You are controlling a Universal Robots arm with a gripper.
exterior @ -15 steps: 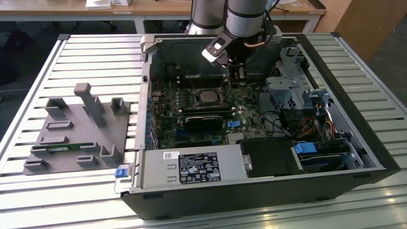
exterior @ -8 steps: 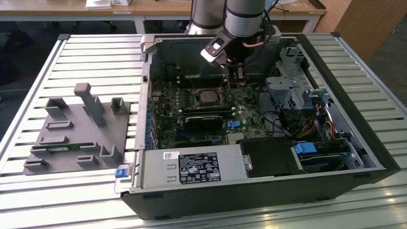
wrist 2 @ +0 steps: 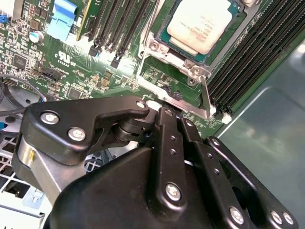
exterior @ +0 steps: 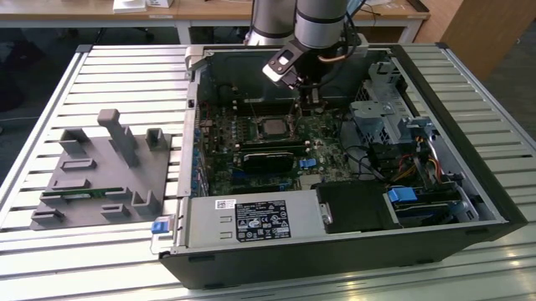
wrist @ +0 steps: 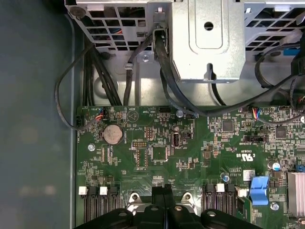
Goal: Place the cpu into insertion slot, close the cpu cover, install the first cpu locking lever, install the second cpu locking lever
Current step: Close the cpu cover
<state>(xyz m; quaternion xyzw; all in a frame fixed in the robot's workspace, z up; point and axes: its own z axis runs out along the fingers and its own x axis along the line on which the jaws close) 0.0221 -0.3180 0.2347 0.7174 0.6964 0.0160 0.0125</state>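
The cpu is down in the insertion slot, pale metal top bare. In the exterior view the slot sits mid-board, with the gripper at about one o'clock from it, near the case's far wall.

The cpu cover is swung back off the chip, green board showing through its window. In the first wrist view the jaws look drawn together with no gap between them. They sit right at the cover's edge, and I can't see anything pinched.

That cover looks like thin, stiff sheet metal, light and slick on a hinge, so my call is to work it by the outer bar, never through the window. The chip itself I'd judge light, rigid and unforgiving, and best left alone.

As for writing, there's a white label on the power supply at six o'clock from the slot. There's also faint print on the chip and white lettering near the coin cell, all too fine to read out.
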